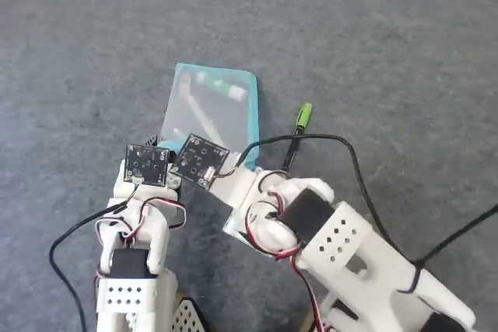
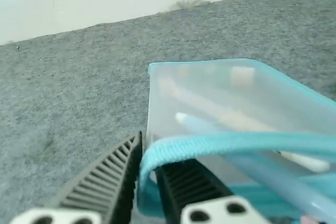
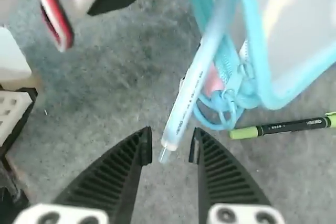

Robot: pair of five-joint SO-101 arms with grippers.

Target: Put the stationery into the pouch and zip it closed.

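left hand (image 2: 147,153) is clamped tight on the teal rim of the pouch (image 2: 220,93), which stretches out ahead of it on the grey worktop (image 1: 405,60) with a couple of pens visible inside. right hand (image 3: 169,142) is partly open, one finger on each side of the end of a light blue pen (image 3: 191,87) that pokes out of the pouch mouth, not gripping it. green marker (image 3: 278,128) lies on the worktop just past that hand, right beside the pouch's zip corner.
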